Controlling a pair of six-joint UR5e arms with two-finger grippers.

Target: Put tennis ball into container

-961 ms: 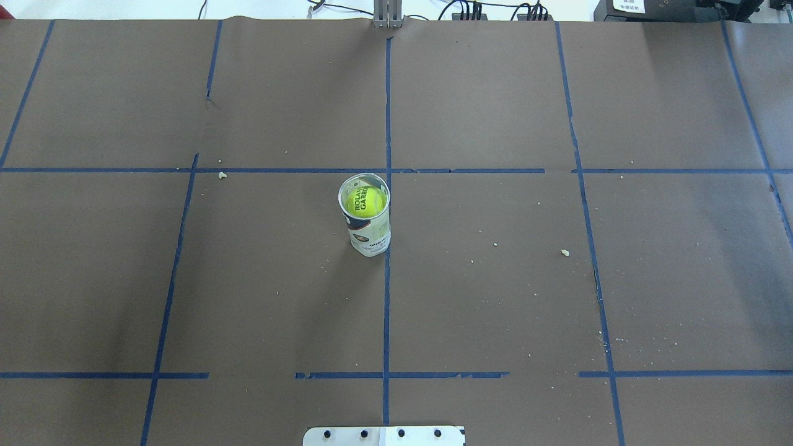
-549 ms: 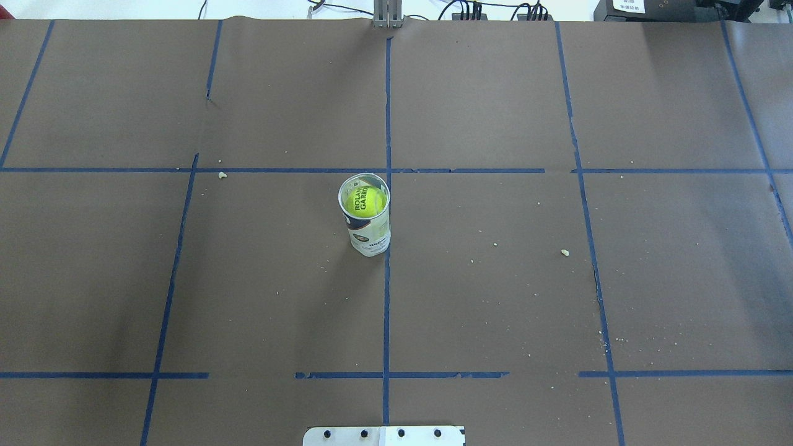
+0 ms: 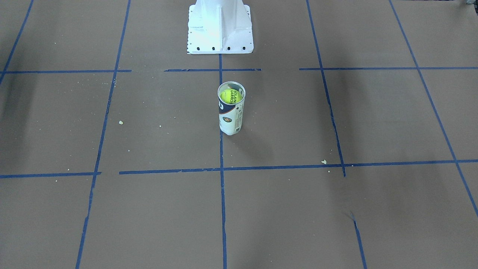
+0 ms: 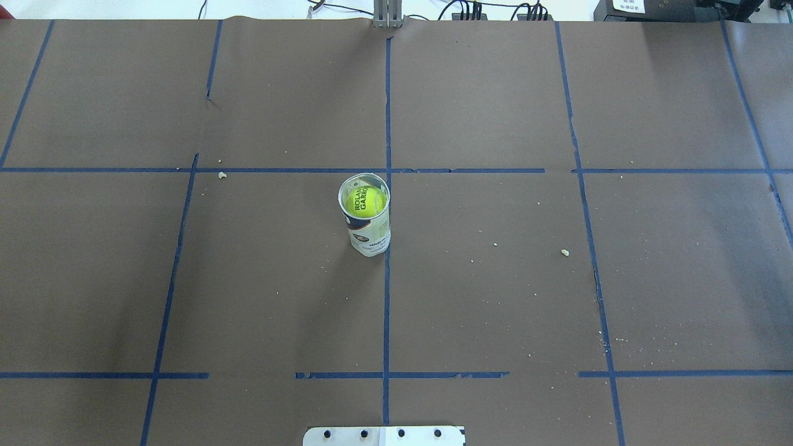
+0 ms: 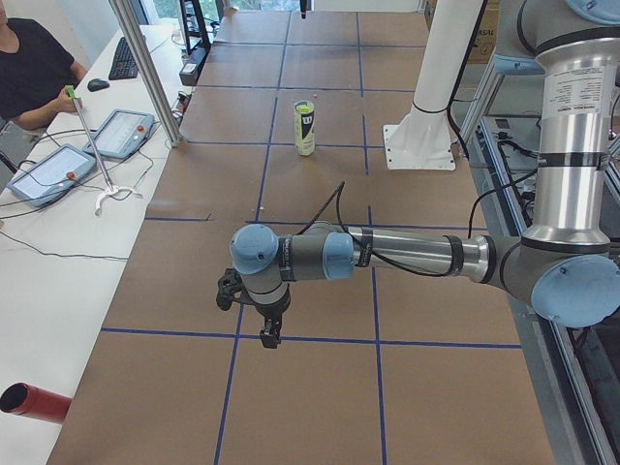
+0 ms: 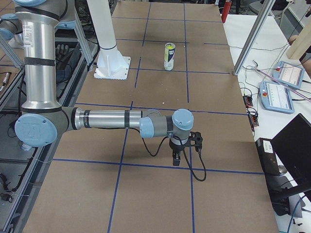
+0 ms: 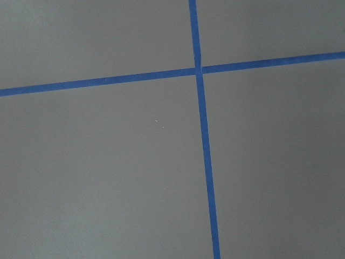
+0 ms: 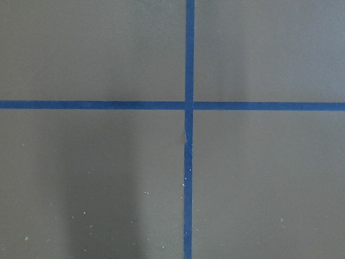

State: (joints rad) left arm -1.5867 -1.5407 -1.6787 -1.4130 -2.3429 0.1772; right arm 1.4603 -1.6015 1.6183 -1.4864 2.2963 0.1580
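- The tube (image 4: 365, 217) stands straight up; its long side runs up and down; its open mouth points up.
- It stands on the table (image 4: 495, 297) out in front of the base (image 4: 384, 435), apart from it, with its foot touching the middle blue tape (image 4: 386, 310).
- The ball (image 4: 365, 202) is inside the tube, high up near the mouth; its dark letters face up.
- The front view shows the same from the other side: the ball (image 3: 230, 96) sits in the mouth of the tube (image 3: 231, 112); the base (image 3: 220, 28) is behind it.
- Those two views show no arm; only the side views do.
- In the left side view the left arm lies low and long over the table; the left gripper (image 5: 268, 334) points down above a tape line, well apart from the base (image 5: 418, 145) and from the tube (image 5: 305, 128); I cannot tell if it is loose or squeezed.
- In the right side view the right gripper (image 6: 176, 159) hangs the same way, well apart from the base (image 6: 112, 65) and the tube (image 6: 169, 57); I cannot tell its grip either.
- Nothing touches the tube in the side views.
- The left wrist view shows only brown table and a tape cross (image 7: 200, 70); the right wrist view shows only the same kind of tape cross (image 8: 188, 105); neither shows ball, tube or fingers.
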